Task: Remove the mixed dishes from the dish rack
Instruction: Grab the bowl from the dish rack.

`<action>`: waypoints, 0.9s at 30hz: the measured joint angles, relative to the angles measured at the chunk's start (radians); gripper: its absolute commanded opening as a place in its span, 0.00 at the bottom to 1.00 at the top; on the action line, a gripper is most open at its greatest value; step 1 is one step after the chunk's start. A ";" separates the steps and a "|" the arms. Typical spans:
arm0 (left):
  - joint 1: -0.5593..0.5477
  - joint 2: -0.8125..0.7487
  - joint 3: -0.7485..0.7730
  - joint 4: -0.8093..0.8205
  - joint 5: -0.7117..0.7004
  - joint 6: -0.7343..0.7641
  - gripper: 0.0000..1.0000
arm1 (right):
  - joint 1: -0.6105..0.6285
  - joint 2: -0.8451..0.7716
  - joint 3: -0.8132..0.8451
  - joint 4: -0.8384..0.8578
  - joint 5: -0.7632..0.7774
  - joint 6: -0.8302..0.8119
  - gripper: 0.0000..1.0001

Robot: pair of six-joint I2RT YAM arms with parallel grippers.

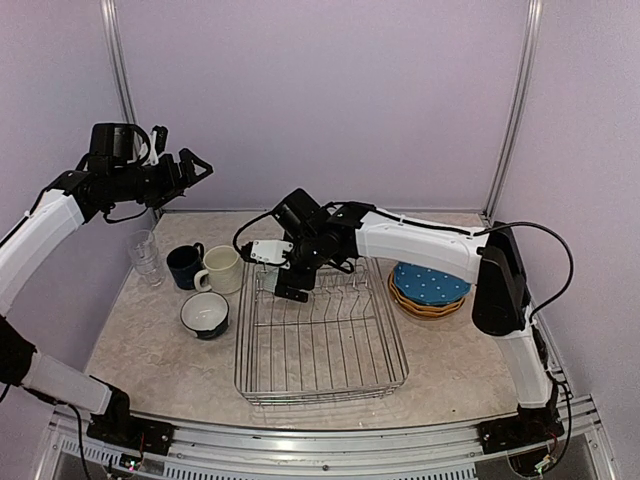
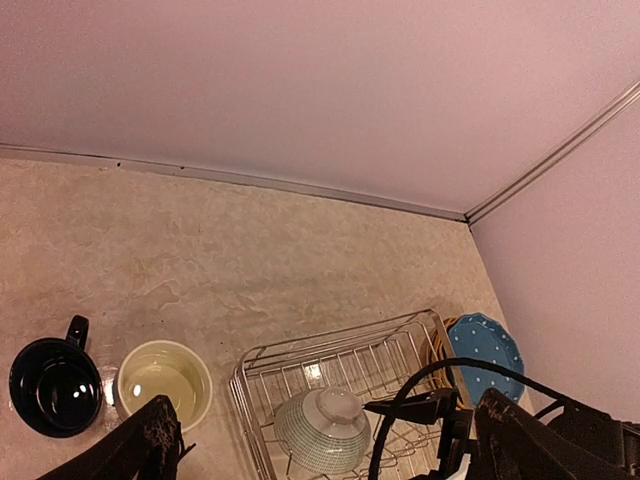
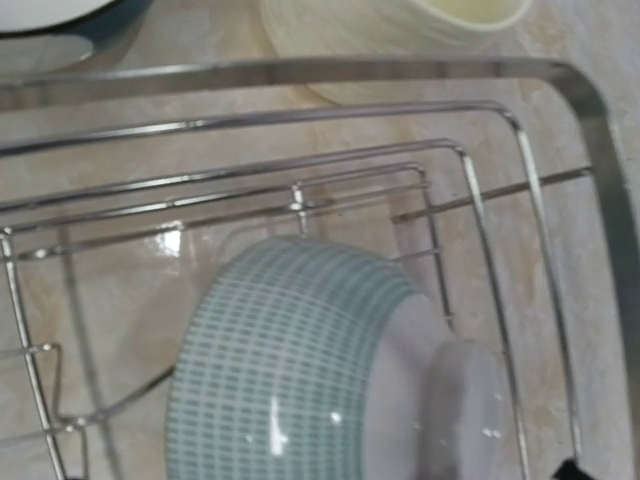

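Observation:
The dish rack (image 1: 330, 352) is a silver wire basket in the middle of the table. One pale teal bowl (image 2: 320, 432) lies bottom-up in its far left corner, and the right wrist view shows this bowl (image 3: 300, 370) close below. My right gripper (image 1: 288, 282) hovers open just over it, and the top view hides the bowl under that gripper. My left gripper (image 1: 195, 165) is raised high at the back left, open and empty. On the table left of the rack stand a navy mug (image 1: 185, 266), a cream mug (image 1: 222, 269), clear glasses (image 1: 146, 256) and another bowl (image 1: 205, 314).
A blue dotted plate (image 1: 430, 283) tops a stack with a yellow rim right of the rack. The side walls stand close on both sides. The right arm's cable (image 2: 400, 420) loops over the rack. Bare tabletop (image 1: 150, 350) lies in front of the bowl.

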 measured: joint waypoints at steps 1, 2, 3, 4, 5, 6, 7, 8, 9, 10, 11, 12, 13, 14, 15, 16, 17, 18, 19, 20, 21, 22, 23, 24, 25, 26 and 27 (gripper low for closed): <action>0.000 0.000 0.000 0.000 0.000 0.000 0.98 | -0.003 0.008 0.006 -0.005 -0.004 -0.002 0.99; 0.000 0.000 0.000 0.000 0.000 0.000 0.98 | -0.005 0.015 0.012 -0.007 -0.008 -0.003 0.98; 0.000 0.000 0.000 0.000 0.000 0.000 0.98 | -0.006 0.023 0.017 -0.008 -0.013 -0.005 0.97; 0.000 0.000 0.000 0.000 0.000 0.000 0.98 | -0.007 0.030 0.023 -0.012 -0.020 -0.005 0.96; 0.000 0.000 0.000 0.000 0.000 0.000 0.98 | -0.009 0.037 0.029 -0.014 -0.027 -0.006 0.95; 0.000 0.000 0.000 0.000 0.000 0.000 0.98 | -0.010 0.041 0.031 -0.015 -0.032 -0.008 0.94; 0.000 0.000 0.000 0.000 0.000 0.000 0.98 | -0.013 0.045 0.035 -0.019 -0.037 -0.008 0.93; 0.000 0.000 0.000 0.000 0.000 0.000 0.98 | -0.013 0.049 0.039 -0.023 -0.040 -0.009 0.92; 0.000 0.000 0.000 0.000 0.000 0.000 0.98 | -0.014 0.053 0.045 -0.027 -0.041 -0.010 0.91; 0.000 0.000 0.000 0.000 0.000 0.000 0.99 | -0.014 0.057 0.050 -0.030 -0.043 -0.011 0.90; 0.000 0.000 0.000 0.000 0.000 0.000 0.98 | -0.014 0.061 0.056 -0.034 -0.045 -0.012 0.89; 0.000 0.000 0.000 0.000 0.001 0.000 0.98 | -0.015 0.065 0.062 -0.036 -0.047 -0.012 0.88; 0.000 0.000 0.000 0.000 0.001 0.000 0.98 | -0.015 0.069 0.067 -0.037 -0.048 -0.013 0.87; 0.000 0.000 0.000 0.000 0.002 0.000 0.98 | -0.015 0.076 0.074 -0.037 -0.048 -0.013 0.87; 0.000 0.000 0.000 0.000 0.002 0.000 0.98 | -0.015 0.081 0.080 -0.037 -0.048 -0.013 0.87; 0.000 0.000 0.000 0.000 0.003 0.000 0.98 | -0.015 0.087 0.085 -0.037 -0.048 -0.013 0.87; 0.000 0.000 0.000 0.000 0.004 0.000 0.98 | -0.015 0.094 0.093 -0.038 -0.047 -0.012 0.88; 0.000 0.000 0.000 0.000 0.004 0.000 0.99 | -0.015 0.099 0.098 -0.039 -0.046 -0.013 0.88; 0.000 0.000 0.000 0.000 0.004 0.000 0.98 | -0.015 0.103 0.104 -0.042 -0.043 -0.013 0.89; 0.000 0.000 0.000 0.000 0.004 0.000 0.98 | -0.015 0.107 0.108 -0.043 -0.042 -0.013 0.91; 0.000 0.000 0.000 0.000 0.005 0.000 0.98 | -0.015 0.108 0.110 -0.044 -0.039 -0.013 0.91; 0.000 0.000 0.000 -0.001 0.005 0.000 0.98 | -0.015 0.108 0.111 -0.044 -0.035 -0.012 0.92; 0.000 0.000 0.000 -0.001 0.007 0.000 0.98 | -0.015 0.108 0.111 -0.044 -0.033 -0.011 0.92; 0.000 0.000 0.000 0.000 0.008 0.000 0.98 | -0.015 0.109 0.112 -0.044 -0.031 -0.012 0.92; 0.000 0.000 0.000 -0.001 0.010 -0.001 0.98 | -0.015 0.109 0.113 -0.044 -0.030 -0.012 0.92; 0.000 0.000 0.000 -0.001 0.011 -0.001 0.98 | -0.015 0.109 0.113 -0.044 -0.029 -0.012 0.91; 0.000 0.000 0.000 -0.001 0.011 -0.001 0.98 | -0.015 0.109 0.113 -0.044 -0.029 -0.011 0.90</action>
